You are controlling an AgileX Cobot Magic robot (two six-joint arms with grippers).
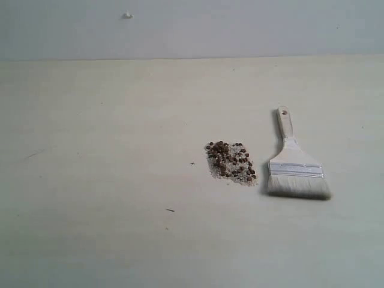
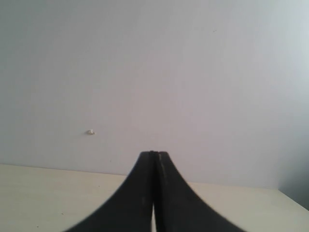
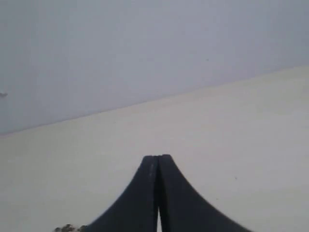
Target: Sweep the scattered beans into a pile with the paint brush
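Beans (image 1: 231, 162) lie gathered in one compact heap a little right of the middle of the pale table (image 1: 108, 180), dark reddish-brown pellets packed close, with fine whitish grains (image 1: 242, 179) showing along the heap's near and right edge. I judge the sweeping essentially done: no loose beans show away from the pile, only two tiny dark specks (image 1: 170, 210) to its left and nearer the camera, too small to identify. The paint brush (image 1: 295, 170) lies flat just right of the heap, apart from it, its wooden handle pointing far, its silver band and whitish bristles toward the near side; nothing holds it. The left gripper (image 2: 154, 153) has its jaws pressed together and empty, aimed at the wall (image 2: 145, 72). The right gripper (image 3: 158, 157) is likewise closed on nothing, with the edge of the heap just visible beside it. Neither arm shows in the exterior view.
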